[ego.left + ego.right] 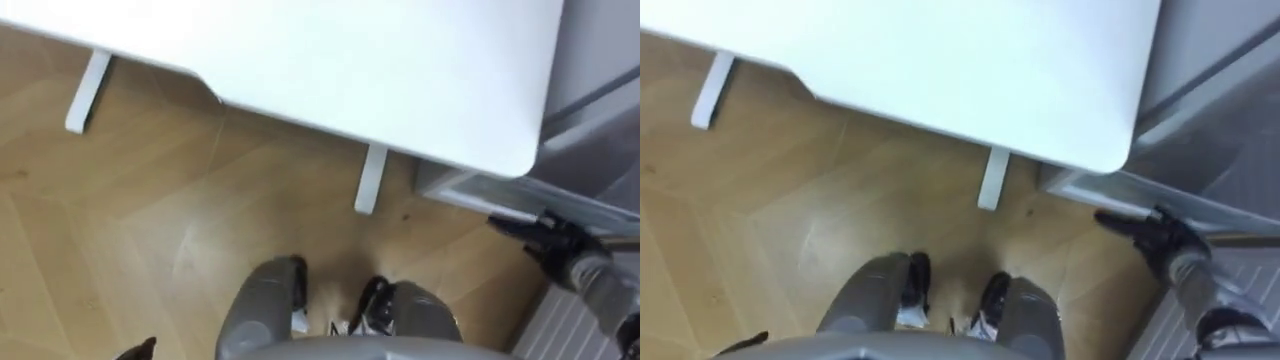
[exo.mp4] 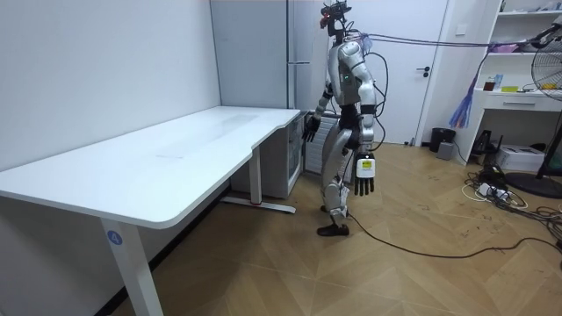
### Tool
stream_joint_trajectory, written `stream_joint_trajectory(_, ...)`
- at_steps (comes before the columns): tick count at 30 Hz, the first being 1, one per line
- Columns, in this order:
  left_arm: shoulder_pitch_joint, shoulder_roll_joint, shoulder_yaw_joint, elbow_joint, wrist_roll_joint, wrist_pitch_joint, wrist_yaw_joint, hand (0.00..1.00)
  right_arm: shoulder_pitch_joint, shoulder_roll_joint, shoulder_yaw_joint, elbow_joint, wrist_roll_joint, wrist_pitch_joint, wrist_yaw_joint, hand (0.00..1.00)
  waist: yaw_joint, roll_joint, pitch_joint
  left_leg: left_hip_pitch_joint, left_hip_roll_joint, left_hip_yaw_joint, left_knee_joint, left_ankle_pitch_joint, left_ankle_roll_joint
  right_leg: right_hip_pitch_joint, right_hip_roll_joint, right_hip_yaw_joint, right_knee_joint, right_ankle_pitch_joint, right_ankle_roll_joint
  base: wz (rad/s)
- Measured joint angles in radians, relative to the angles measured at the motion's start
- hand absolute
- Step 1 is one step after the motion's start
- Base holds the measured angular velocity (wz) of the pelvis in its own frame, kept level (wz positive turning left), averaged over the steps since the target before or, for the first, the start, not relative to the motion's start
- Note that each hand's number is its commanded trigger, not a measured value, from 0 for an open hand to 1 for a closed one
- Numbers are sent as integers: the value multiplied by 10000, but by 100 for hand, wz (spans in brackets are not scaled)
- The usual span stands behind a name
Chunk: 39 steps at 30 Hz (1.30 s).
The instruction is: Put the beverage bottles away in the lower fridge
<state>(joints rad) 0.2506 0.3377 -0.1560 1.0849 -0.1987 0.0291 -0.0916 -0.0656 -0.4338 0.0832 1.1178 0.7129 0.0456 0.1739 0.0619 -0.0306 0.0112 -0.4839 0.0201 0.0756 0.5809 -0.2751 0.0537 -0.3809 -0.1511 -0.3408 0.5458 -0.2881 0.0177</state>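
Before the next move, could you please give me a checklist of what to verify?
1. Right hand at the grey metal lower fridge: ok, straight fingers reach towards its top edge.
2. Fridge door open: cannot tell.
3. Left hand free: ok, it hangs open by the robot's side.
4. Drink held: not ok, both hands hold nothing.
5. Footing: ok, the robot stands upright on the wooden floor at the end of the white desk.
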Motion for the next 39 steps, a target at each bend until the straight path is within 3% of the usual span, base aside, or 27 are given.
stream_joint_trajectory(3, 1, -246, 357, 66, 162, 161, 177, 0, 264, 217, -397, -241, -492, 7, -205, 0, -141, -193, -11, 991, -25, 365, -721, 81, -40, 670, 61, 333, -447, 101, 64, -28)
stream_joint_trajectory(4, 68, -292, 449, 133, 156, 157, 278, 0, 569, 298, -619, -672, -794, 17, -376, 0, -213, -330, -48, 1418, -52, 474, -1065, 126, -60, 1026, 80, 386, -670, 117, 91, -17)
stream_joint_trajectory(6, 214, -375, 640, 143, 162, 187, 447, 0, 990, 439, -1001, -1595, -1061, 102, -759, 0, -414, -391, -131, 1900, -21, 561, -1393, 144, -96, 1521, 177, 391, -1086, 180, 109, -11)
stream_joint_trajectory(10, 232, -441, 912, 130, 171, 338, 606, 0, 1574, 509, -1531, -2899, -1960, 217, -1417, 0, -731, -584, -133, 3024, 47, 650, -2128, 200, -192, 2589, 493, 490, -2128, 513, 126, -16)
stream_joint_trajectory(11, 275, -506, 1142, 142, 173, 345, 625, 0, 1805, 514, -1578, -3216, -2215, 269, -1594, 0, -777, -683, -165, 3279, 43, 707, -2331, 209, -207, 2795, 495, 548, -2266, 527, 140, -13)
stream_joint_trajectory(14, 363, -561, 1387, 73, 581, 553, 626, 0, 2242, 520, -2008, -4167, -2845, 524, -2138, 0, -1061, -651, -113, 3683, 18, 871, -2635, 208, -205, 3126, 501, 665, -2409, 587, 191, -16)
stream_joint_trajectory(19, 389, -644, 1947, -55, 1247, 892, 616, 0, 2923, 529, -2227, -5506, -3308, 770, -3022, 0, -1184, -600, -93, 4121, 0, 1171, -2995, 209, -204, 3322, 519, 956, -2502, 609, 229, -20)
stream_joint_trajectory(23, 376, -800, 2399, -46, 1503, 1033, 600, 0, 2927, 533, -2361, -5883, -3980, 1089, -3670, 0, -1232, -648, -64, 4461, -10, 1408, -3154, 213, -203, 3433, 567, 1316, -2551, 632, 266, -19)
stream_joint_trajectory(27, 416, -824, 2497, -65, 1720, 1069, 602, 0, 2906, 532, -2850, -6452, -4058, 1047, -4590, 0, -1259, -637, -70, 4719, 10, 1587, -3335, 213, -203, 3551, 619, 1525, -2582, 651, 280, -16)
stream_joint_trajectory(30, 492, -841, 2794, -87, 1718, 1202, 663, 0, 2849, 499, -3605, -7255, -4057, 743, -5452, 0, -1378, -620, -76, 4955, 58, 1645, -3445, 221, -227, 3829, 698, 1543, -2827, 743, 263, -6)
stream_joint_trajectory(32, 506, -863, 2797, -139, 1719, 1243, 827, 0, 2814, 491, -4030, -7411, -4131, 552, -5921, 0, -1408, -675, -124, 4963, 91, 1641, -3434, 214, -240, 3914, 749, 1544, -2956, 816, 249, 0)
stream_joint_trajectory(39, 618, -892, 2799, -145, 2196, 1252, 903, 0, 2831, 493, -4712, -7368, -4509, 533, -7020, 0, -1426, -721, -124, 5057, 117, 1664, -3449, 212, -251, 4011, 813, 1640, -3100, 923, 242, -2)
